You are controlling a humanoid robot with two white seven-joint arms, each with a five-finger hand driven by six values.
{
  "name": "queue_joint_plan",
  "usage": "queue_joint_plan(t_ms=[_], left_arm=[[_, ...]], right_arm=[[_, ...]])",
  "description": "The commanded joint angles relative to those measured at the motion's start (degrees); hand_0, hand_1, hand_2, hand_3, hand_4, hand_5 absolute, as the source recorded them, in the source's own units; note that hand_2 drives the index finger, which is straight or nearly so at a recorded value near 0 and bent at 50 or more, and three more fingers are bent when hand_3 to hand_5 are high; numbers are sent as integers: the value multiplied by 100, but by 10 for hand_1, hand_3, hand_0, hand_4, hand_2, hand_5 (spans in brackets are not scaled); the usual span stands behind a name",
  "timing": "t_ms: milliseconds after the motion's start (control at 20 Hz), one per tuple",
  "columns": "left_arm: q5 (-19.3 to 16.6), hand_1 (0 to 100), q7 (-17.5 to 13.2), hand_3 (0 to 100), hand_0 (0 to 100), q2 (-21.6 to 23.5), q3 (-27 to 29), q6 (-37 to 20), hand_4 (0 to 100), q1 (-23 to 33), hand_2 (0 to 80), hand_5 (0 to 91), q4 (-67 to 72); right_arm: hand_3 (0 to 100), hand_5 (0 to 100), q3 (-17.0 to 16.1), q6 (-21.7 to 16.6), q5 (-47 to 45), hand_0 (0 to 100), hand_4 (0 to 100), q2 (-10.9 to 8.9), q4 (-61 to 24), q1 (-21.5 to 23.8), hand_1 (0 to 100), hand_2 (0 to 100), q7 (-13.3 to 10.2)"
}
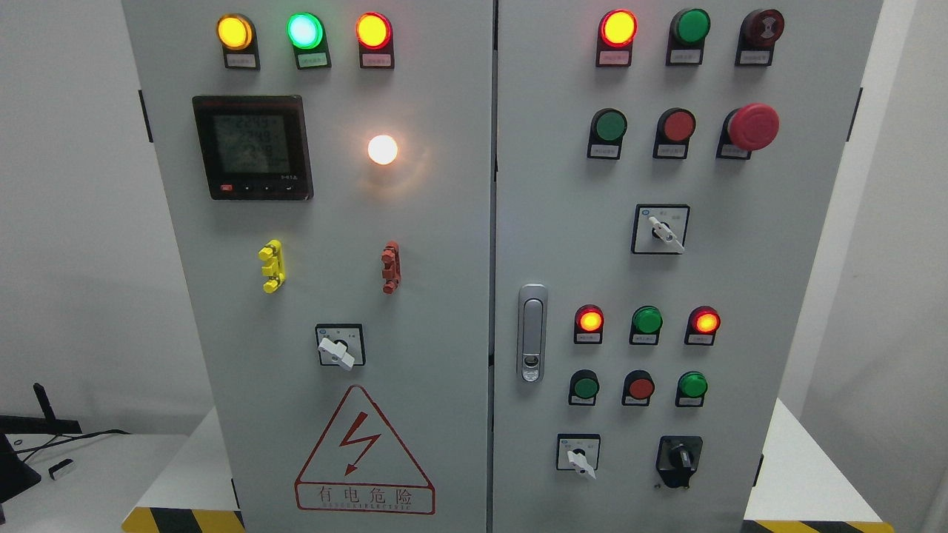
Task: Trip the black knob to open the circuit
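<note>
Cabinet waiting, no robot hand in view

The grey cabinet (415, 222) fills the view; the black knob (678, 460) sits low on its right door, just right of a white selector switch (579, 455). Neither hand shows, so finger state cannot be told. A reach could drift onto that neighbouring switch; the knob's pointer seems upright, though small.

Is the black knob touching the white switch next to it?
Apart. The head view shows bare grey door between the black knob and the white switch.
</note>
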Motion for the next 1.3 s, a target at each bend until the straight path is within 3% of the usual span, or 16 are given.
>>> queue_joint_plan(t_ms=[0,250,551,802,1252], left_arm=[[26,389,3,0,120,6,0,-4,0,0,0,0,0],[26,389,3,0,120,-2,0,-4,0,0,0,0,0],[26,389,3,0,120,-2,0,-4,0,0,0,0,0],[26,389,3,0,120,6,0,-4,0,0,0,0,0],[26,389,3,0,120,-2,0,-4,0,0,0,0,0]], right_arm=[[929,1000,186,36,-3,445,992,14,240,-302,780,454,46],[933,1000,380,212,-3,464,998,5,249,-372,783,459,46],[923,1000,336,229,5,454,995,23,416,-680,776,460,37],[922,1000,336,475,-12,435,995,40,407,-777,774,466,46],[929,1000,345,511,-12,425,996,41,416,-917,768,490,46]])
